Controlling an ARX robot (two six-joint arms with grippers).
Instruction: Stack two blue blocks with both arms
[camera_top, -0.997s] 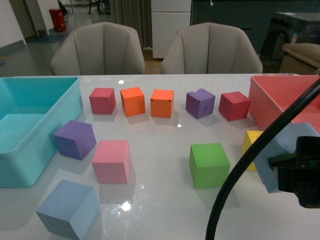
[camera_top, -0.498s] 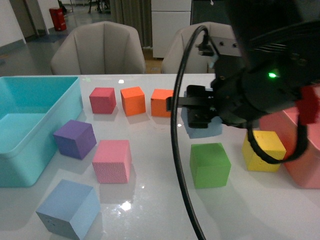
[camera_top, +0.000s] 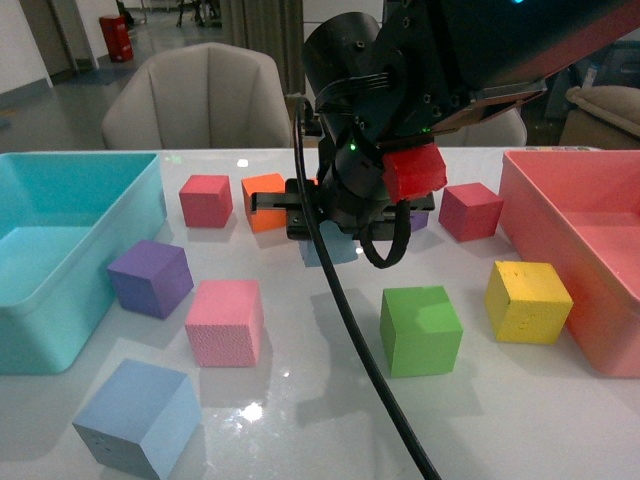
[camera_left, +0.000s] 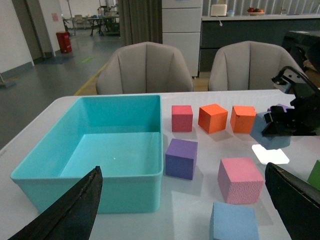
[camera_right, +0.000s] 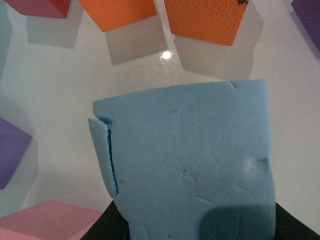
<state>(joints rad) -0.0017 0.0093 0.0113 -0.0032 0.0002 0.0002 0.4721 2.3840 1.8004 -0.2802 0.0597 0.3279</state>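
Swung further left across the white counter (camera_top: 300, 440), my right hand (camera_top: 345, 215) clamps one pale sky-blue foam cube (camera_top: 320, 252) above the middle. Second pale blue foam cube (camera_top: 135, 418) waits front-left, but I lower this one to the open middle of the table first. Left hand (camera_left: 182, 200) gapes, empty.

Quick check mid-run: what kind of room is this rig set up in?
Probably a lab or demo space in an office-like building: a glossy white table, two padded beige armchairs at its far side, white drawer cabinets behind, and a polished open floor running to a red bin.
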